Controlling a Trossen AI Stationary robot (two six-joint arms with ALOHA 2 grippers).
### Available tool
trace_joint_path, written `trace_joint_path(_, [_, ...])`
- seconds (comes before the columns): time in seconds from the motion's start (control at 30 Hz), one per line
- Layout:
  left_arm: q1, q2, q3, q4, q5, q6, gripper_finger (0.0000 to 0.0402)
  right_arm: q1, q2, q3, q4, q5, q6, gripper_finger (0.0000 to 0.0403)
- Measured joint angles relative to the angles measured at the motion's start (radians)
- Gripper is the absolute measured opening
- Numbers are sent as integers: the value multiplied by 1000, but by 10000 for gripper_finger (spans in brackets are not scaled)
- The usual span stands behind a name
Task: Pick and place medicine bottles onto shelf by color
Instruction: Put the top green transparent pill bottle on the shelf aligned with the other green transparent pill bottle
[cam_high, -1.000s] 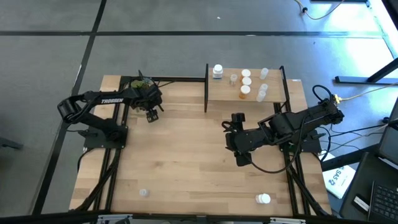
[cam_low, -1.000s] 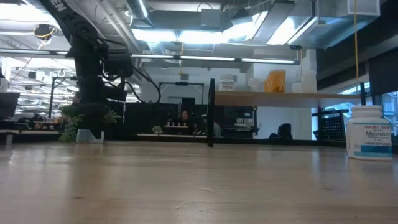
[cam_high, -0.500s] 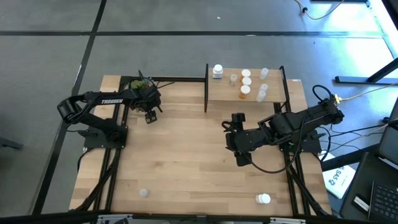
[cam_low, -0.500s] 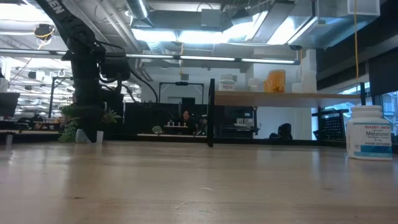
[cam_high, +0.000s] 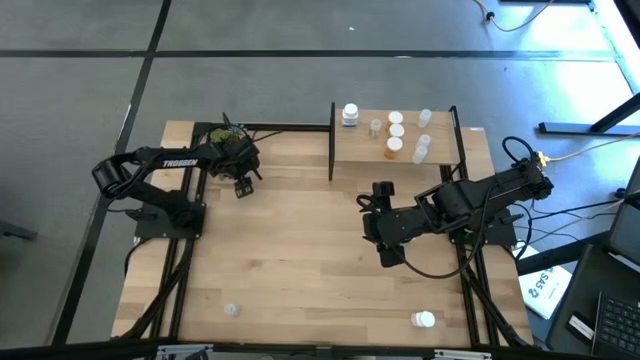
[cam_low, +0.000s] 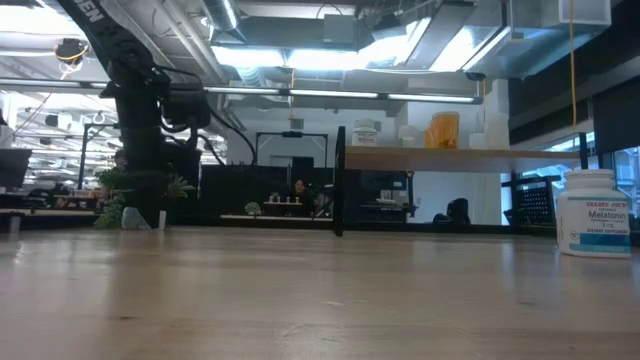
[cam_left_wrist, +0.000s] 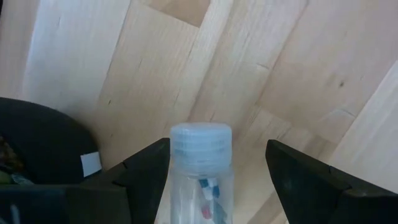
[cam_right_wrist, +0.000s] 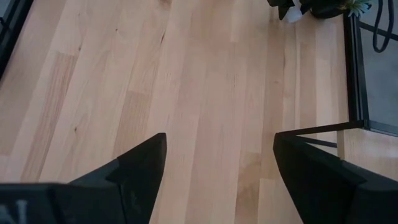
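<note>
The left gripper (cam_left_wrist: 214, 165) is open around a clear bottle (cam_left_wrist: 201, 174) near the plant (cam_high: 226, 135), barely drifting over the last second. The right gripper (cam_right_wrist: 217, 155) is idling released above the table (cam_high: 300, 260), so delivery to the shelf (cam_high: 440, 120) is pending.

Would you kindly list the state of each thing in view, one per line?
left gripper: over the table's far left, a clear bottle between its fingers, one finger touching, grip unconfirmed.
clear bottle: capped.
right gripper: open, empty, above mid-table.
shelf: carries several upright bottles.
white bottle: upright at the table's near edge.
small clear bottle: on the table, near left.
potted plant: upright, far left.
</note>
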Motion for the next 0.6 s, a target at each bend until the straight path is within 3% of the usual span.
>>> trace_joint_path(0.33, [0, 0, 0, 28, -1, 0, 259, 0, 0, 0, 0, 0, 0, 297])
trace_joint_path(0.6, [0, 0, 0, 29, -65, 35, 259, 0, 0, 0, 0, 0, 0, 297])
